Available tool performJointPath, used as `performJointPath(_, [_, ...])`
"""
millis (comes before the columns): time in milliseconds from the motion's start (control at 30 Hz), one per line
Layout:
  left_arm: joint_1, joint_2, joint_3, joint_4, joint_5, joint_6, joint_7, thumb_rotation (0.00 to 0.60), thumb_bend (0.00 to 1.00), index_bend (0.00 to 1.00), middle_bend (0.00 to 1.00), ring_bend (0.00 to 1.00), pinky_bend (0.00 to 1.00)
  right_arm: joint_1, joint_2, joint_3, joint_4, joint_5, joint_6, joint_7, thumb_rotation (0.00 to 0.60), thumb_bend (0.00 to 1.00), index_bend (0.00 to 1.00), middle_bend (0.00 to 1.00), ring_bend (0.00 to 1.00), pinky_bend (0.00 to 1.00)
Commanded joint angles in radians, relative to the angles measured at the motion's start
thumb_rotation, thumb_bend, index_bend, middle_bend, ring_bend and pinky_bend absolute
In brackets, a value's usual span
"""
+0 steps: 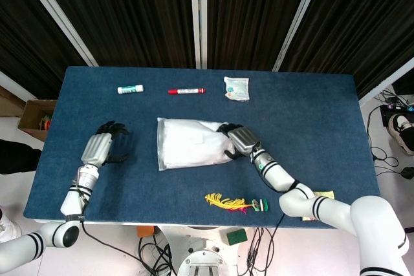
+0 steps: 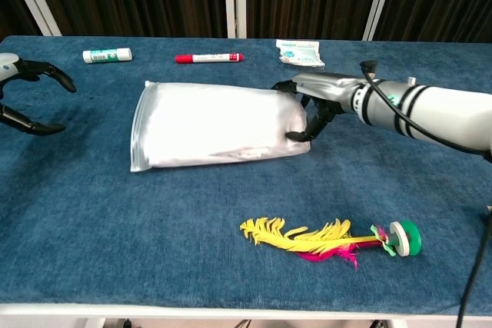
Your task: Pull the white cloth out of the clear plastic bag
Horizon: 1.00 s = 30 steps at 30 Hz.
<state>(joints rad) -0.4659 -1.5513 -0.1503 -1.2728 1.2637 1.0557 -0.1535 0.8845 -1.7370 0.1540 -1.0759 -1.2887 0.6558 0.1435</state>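
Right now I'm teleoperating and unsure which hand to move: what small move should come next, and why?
Probably bring the left hand over to the left end of the clear plastic bag to pin it. The right hand grips the bag's right end, low and skewed, while the left hand hovers open, well clear of the bag. The white cloth is fully inside, so the bag likely needs bracing before pulling.

Blue table (image 1: 323, 108) (bag (image 1: 187, 143), marker (image 1: 186, 90), feather (image 1: 228, 201))
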Motion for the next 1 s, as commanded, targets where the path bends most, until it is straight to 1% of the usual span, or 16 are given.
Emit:
performJointPath(33, [0.010,0.008,0.015,-0.019,0.024,0.021,0.003,0.600,0.21,0.33,0.18,0.07,0.10,-0.069,0.059,-0.084,-0.030,-0.167,0.114,0.208,0.600,0.36,0.54,0.46,0.24,0.27])
performJointPath(133, [0.019,0.017,0.029,-0.043,0.045,0.038,0.003,0.600,0.21,0.33,0.18,0.07,0.10,-0.098,0.067,-0.104,-0.024,-0.200,0.171,0.278,0.600,0.36,0.55,0.46,0.24,0.27])
performJointPath(200, [0.026,0.023,0.041,-0.061,0.059,0.046,0.004,0.600,0.21,0.34,0.18,0.07,0.10,-0.123,0.068,-0.111,-0.029,-0.197,0.200,0.278,0.600,0.37,0.54,0.45,0.24,0.27])
performJointPath(333, [0.032,0.031,0.061,-0.089,0.072,0.043,0.017,0.600,0.21,0.36,0.18,0.07,0.10,-0.178,0.048,-0.106,-0.050,-0.164,0.269,0.196,0.600,0.39,0.54,0.44,0.23,0.27])
performJointPath(433, [0.031,0.033,0.065,-0.101,0.065,0.029,0.022,0.600,0.21,0.37,0.18,0.07,0.10,-0.207,0.028,-0.095,-0.067,-0.135,0.301,0.139,0.600,0.42,0.53,0.44,0.23,0.27])
performJointPath(600, [0.040,0.042,0.076,-0.138,0.057,0.021,0.028,0.600,0.21,0.38,0.18,0.07,0.10,-0.255,-0.026,-0.055,-0.087,-0.070,0.365,0.063,0.600,0.49,0.54,0.46,0.25,0.29])
performJointPath(667, [0.042,0.045,0.080,-0.146,0.058,0.016,0.015,0.600,0.21,0.38,0.18,0.07,0.10,-0.269,-0.053,-0.030,-0.080,-0.036,0.384,0.038,0.600,0.55,0.59,0.49,0.30,0.34])
performJointPath(767, [0.044,0.043,0.077,-0.143,0.060,0.019,0.003,0.600,0.20,0.38,0.18,0.07,0.10,-0.275,-0.089,0.000,-0.059,0.000,0.397,0.004,0.600,0.61,0.64,0.53,0.35,0.39])
performJointPath(900, [0.045,0.035,0.070,-0.139,0.057,0.021,-0.012,0.600,0.21,0.38,0.18,0.07,0.10,-0.277,-0.135,0.031,-0.036,0.035,0.398,-0.011,0.600,0.63,0.66,0.54,0.36,0.40])
performJointPath(1000, [0.040,0.026,0.063,-0.133,0.048,0.004,-0.043,0.600,0.21,0.38,0.18,0.07,0.10,-0.276,-0.165,0.050,-0.019,0.046,0.398,0.008,0.600,0.63,0.66,0.54,0.36,0.40])
